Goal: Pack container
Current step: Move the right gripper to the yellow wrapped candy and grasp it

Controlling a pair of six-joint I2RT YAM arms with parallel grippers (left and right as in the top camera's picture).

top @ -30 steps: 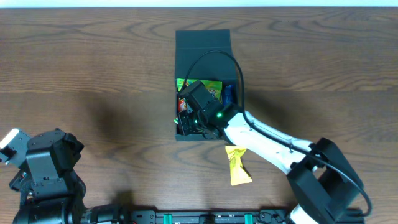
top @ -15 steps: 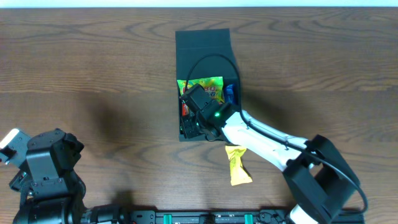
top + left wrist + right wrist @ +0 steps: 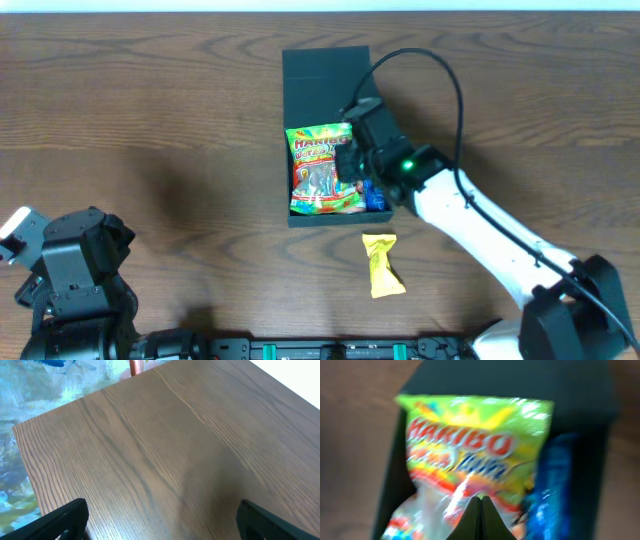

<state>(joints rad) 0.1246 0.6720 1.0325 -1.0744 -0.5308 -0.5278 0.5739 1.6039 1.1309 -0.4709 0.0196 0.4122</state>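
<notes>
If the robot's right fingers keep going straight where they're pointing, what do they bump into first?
Most likely the Haribo bag lying in the container. The shut right fingers point right at it. How far above the bag they are is hard to tell.

In the blurred right wrist view, the glossy green-and-yellow Haribo sweet bag (image 3: 470, 460) runs off the bottom edge, and the shiny blue packet (image 3: 555, 485) has unreadable print. Overhead, the right gripper (image 3: 348, 160) hides most of that packet by the right wall of the dark teal-black square cardboard container (image 3: 325, 70).

The brown wood-grain surface (image 3: 150, 90) looks matt; the dark square cardboard container (image 3: 325, 70) is matt; the green plastic candy bag (image 3: 322, 170) shines glossy.
</notes>
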